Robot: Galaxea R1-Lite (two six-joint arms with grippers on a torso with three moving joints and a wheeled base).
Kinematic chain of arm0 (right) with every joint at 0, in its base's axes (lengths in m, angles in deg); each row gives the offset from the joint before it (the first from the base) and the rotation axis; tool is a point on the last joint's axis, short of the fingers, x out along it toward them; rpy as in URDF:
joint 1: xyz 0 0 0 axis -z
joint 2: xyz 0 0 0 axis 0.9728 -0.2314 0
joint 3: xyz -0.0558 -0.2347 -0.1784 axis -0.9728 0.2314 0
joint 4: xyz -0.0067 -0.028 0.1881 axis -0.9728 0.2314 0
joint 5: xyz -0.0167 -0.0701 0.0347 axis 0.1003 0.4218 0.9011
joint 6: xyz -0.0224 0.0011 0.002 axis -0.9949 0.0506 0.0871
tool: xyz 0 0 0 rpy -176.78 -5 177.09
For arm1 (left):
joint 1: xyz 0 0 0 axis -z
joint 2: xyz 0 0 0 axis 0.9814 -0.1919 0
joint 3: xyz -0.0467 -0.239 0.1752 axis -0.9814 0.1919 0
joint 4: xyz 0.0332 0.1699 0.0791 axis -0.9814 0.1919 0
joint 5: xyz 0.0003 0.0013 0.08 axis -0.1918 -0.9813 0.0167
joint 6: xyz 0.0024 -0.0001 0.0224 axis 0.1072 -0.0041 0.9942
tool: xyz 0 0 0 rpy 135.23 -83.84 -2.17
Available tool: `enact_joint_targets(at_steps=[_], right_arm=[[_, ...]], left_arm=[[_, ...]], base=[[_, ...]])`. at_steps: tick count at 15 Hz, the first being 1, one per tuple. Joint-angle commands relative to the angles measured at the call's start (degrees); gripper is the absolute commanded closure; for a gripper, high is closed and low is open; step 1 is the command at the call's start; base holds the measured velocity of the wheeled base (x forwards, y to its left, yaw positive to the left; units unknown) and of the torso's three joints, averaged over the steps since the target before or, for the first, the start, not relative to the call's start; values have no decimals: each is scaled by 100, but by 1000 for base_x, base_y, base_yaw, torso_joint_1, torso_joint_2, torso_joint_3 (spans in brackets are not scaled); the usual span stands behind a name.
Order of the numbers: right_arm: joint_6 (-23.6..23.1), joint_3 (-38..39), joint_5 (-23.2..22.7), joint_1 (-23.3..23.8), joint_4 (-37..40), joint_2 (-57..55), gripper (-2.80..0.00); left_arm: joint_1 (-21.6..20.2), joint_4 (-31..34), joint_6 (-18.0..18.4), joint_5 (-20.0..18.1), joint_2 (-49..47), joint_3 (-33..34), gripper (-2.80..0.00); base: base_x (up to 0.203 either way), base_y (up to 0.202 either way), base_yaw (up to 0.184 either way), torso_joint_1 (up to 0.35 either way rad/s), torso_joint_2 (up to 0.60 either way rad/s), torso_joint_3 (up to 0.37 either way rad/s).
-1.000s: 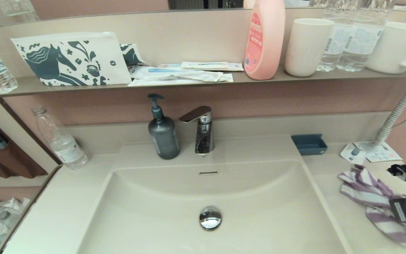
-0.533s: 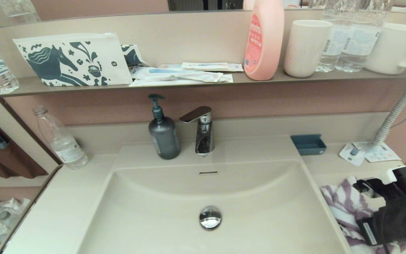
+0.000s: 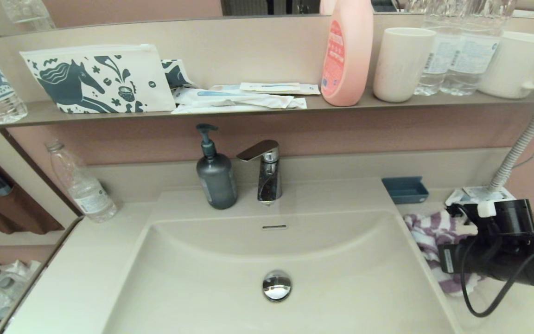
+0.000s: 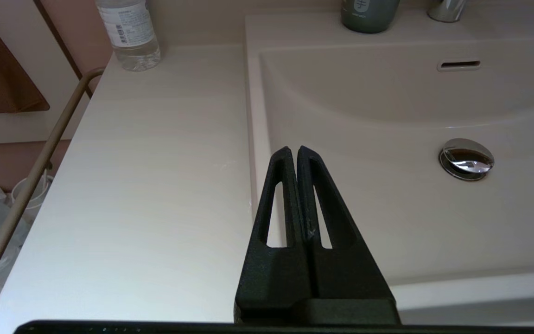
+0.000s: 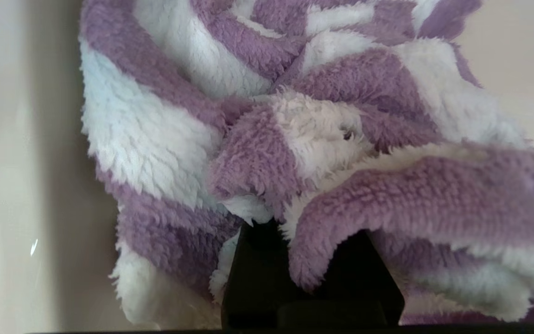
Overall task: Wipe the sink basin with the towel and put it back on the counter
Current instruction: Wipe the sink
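Change: we are carrying the towel (image 3: 427, 229) toward the basin (image 3: 230, 278).
Right gripper (image 5: 304, 232): clenching the towel.
Left gripper (image 4: 293, 155): clenched, empty.
Meaning: putting the towel down on the counter is coming next.

- Right gripper (image 5: 295, 260): fingers buried in the towel (image 5: 295, 139), their grip unseen.
- Towel (image 3: 427, 234) partly hidden behind the right arm in the head view.
- Basin (image 3: 211, 278): front rim cut off by the frame edge.
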Motion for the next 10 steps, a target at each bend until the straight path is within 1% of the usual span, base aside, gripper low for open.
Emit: enact_joint_targets(at_steps=[1,4,7,10], right_arm=[[1,-180,28,130,-307,-565,0],[6,-476,27,230,-840,-955,0],[-8,-564,56,251,-851,-960,0],[-103,-652,71,572,-853,-872,0]], left_arm=[[0,1,0,-2,-7,0,0],[0,1,0,-2,-7,0,0],[0,1,1,-2,-7,0,0],[0,1,0,-2,-7,0,0]], base=[[0,0,0,0,0,0],[0,0,0,0,0,0],[0,0,0,0,0,0],[0,0,0,0,0,0]])
